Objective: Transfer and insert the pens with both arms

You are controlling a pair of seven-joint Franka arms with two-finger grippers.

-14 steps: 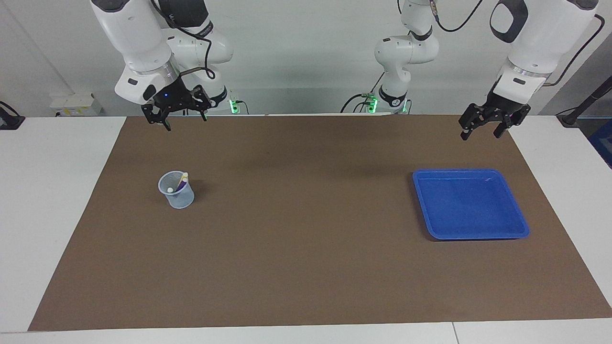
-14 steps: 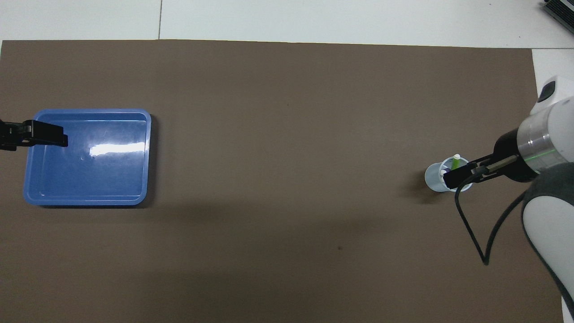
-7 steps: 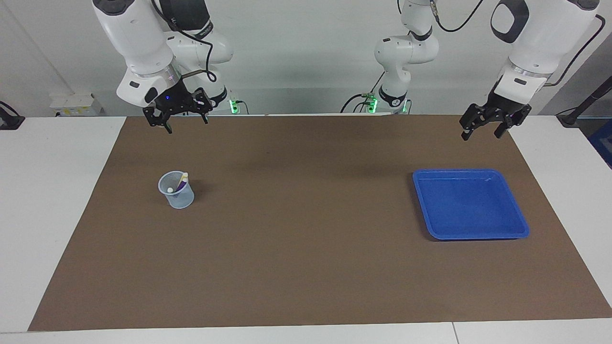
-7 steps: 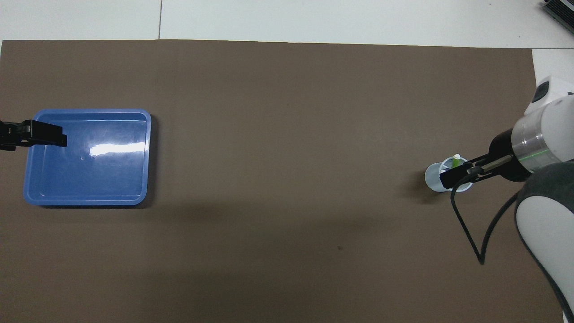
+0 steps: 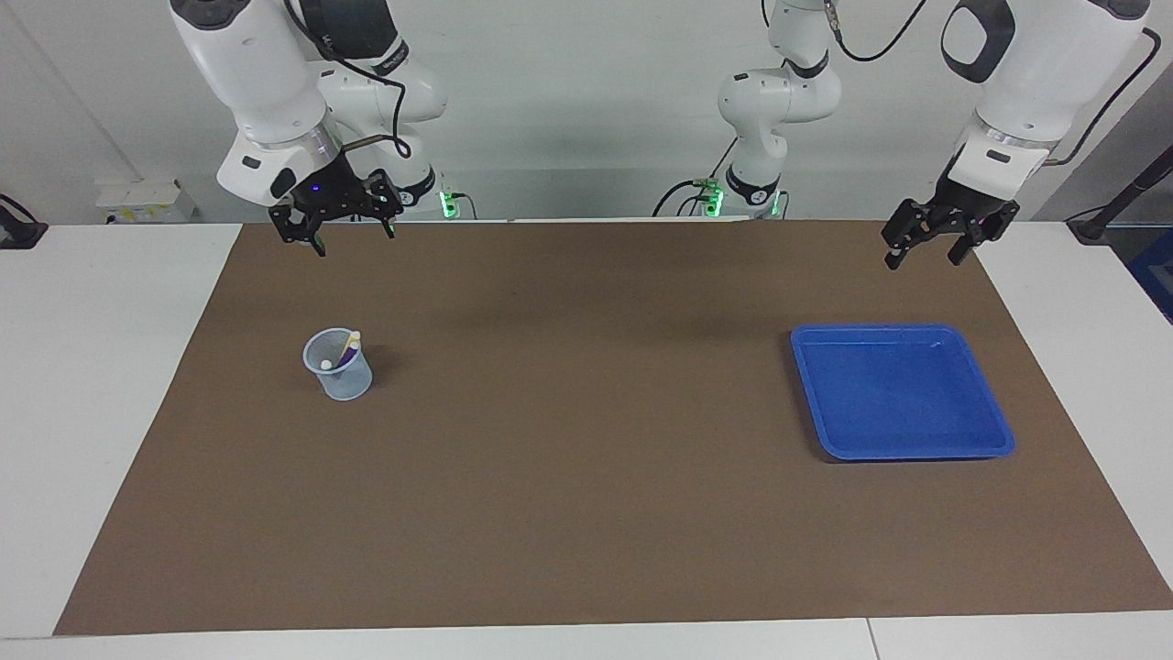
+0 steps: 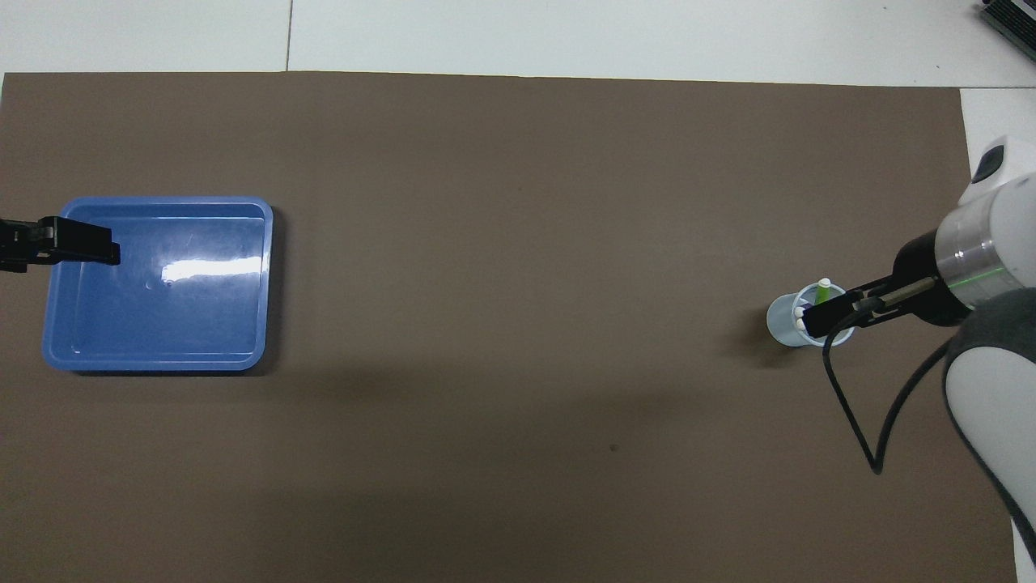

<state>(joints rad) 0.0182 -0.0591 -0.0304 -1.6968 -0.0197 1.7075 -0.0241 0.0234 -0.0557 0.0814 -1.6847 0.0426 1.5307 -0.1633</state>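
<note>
Although the right arm has shifted a little in the last second, nothing that bears on the pens has changed. The right gripper (image 5: 341, 234) hangs in the air over the mat's (image 5: 586, 513) edge nearest the robots, at the right arm's end of the table. Its fingers are spread wide and hold nothing. Against the earlier frames its wrist has swung slightly outward and back, a small adjustment high above the table. From overhead the right gripper (image 6: 817, 320) overlaps the cup (image 6: 779, 324), but the facing view shows it well above the cup (image 5: 339, 367) and nearer the robots, touching nothing.

The pens (image 5: 346, 352) are where they were a second ago, standing together in the cup. You can pick out a purple barrel from the front and a green one (image 6: 822, 290) from above. Of the third only a pale cap (image 5: 326, 365) is visible.

The left gripper (image 5: 921, 259) has not moved. It waits in the air over the mat, just nearer the robots than the blue tray (image 5: 999, 438), with its fingers apart and empty. The tray holds nothing in either view.

You can take it that the transfer looks finished: all pens are in the cup, none is on the mat, and both claws are free.
</note>
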